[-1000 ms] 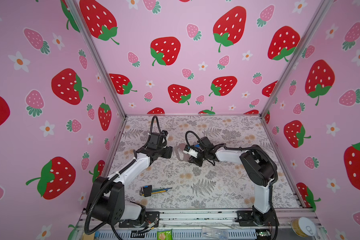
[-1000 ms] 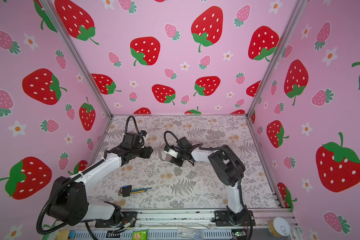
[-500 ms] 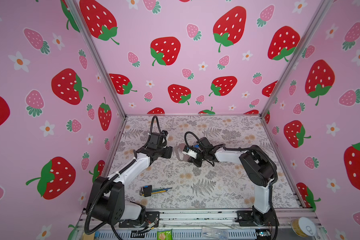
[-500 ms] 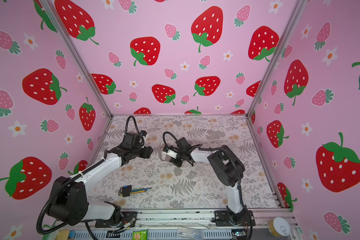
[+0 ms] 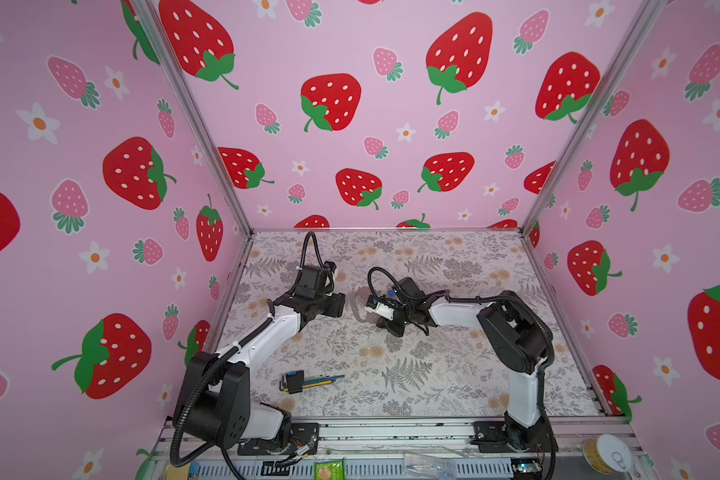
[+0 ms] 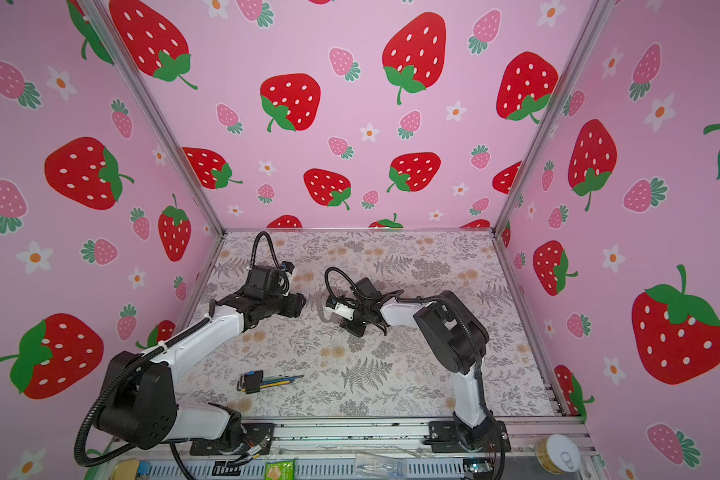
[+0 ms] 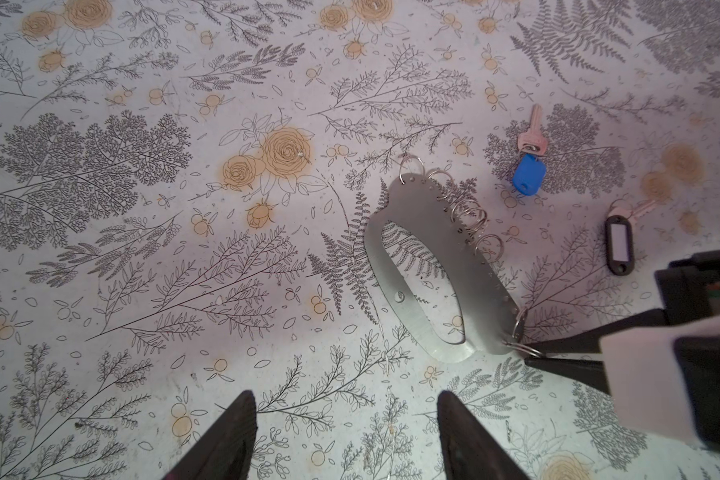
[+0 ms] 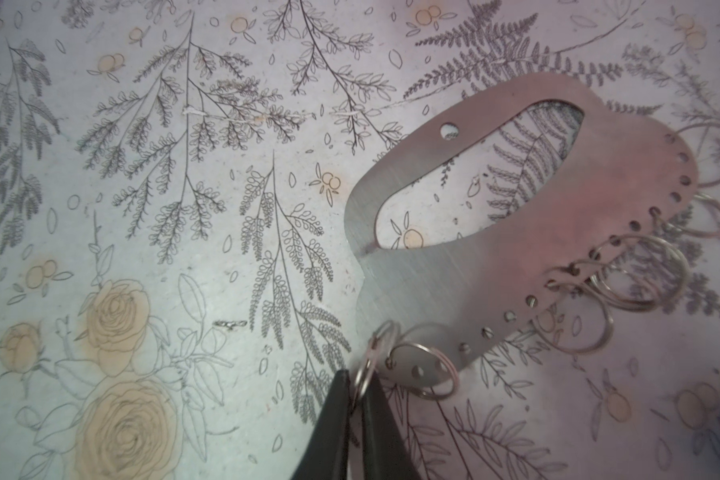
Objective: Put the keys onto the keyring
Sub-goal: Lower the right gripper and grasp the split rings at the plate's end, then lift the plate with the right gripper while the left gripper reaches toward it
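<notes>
The keyring (image 7: 433,257) (image 5: 356,305), a flat grey holder with an oval cut-out and several small metal rings along one edge, is in the middle of the mat between both arms. My right gripper (image 8: 358,376) is shut on the end ring (image 8: 368,361) of the keyring (image 8: 516,232). The left wrist view also shows this right gripper (image 7: 526,353) pinching that ring. Two keys lie just beyond the ringed edge: one with a blue tag (image 7: 528,174), one with a black-rimmed oval tag (image 7: 619,245). My left gripper (image 7: 346,397) hovers open over bare mat beside the holder, holding nothing.
A hex-key bundle (image 5: 304,380) in a black and blue holder lies near the front of the floral mat (image 5: 433,374). Pink strawberry walls enclose the back and both sides. An aluminium rail (image 5: 391,432) runs along the front edge.
The right gripper's jaws have closed on the keyring's end ring, and its wrist has shifted slightly left. The left arm has not moved.
</notes>
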`<state>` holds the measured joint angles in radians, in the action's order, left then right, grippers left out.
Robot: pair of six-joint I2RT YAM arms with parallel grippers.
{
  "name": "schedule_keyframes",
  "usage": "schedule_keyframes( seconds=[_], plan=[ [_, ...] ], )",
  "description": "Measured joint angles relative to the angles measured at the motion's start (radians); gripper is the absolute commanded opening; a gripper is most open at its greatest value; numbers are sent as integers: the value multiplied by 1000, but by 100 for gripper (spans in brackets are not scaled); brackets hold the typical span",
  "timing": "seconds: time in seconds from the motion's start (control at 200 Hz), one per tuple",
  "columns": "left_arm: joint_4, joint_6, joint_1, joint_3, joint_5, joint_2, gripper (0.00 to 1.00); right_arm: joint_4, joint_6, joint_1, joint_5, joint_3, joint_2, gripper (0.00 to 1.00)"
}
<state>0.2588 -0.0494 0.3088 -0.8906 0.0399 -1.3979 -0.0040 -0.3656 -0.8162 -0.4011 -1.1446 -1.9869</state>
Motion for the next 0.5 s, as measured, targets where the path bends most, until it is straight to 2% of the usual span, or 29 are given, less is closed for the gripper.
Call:
schedule_keyframes(
  seconds=[0.5],
  plan=[
    [-13, 0, 0, 12, -3, 0, 70, 49, -25, -14, 43, 48, 28, 2]
  ],
)
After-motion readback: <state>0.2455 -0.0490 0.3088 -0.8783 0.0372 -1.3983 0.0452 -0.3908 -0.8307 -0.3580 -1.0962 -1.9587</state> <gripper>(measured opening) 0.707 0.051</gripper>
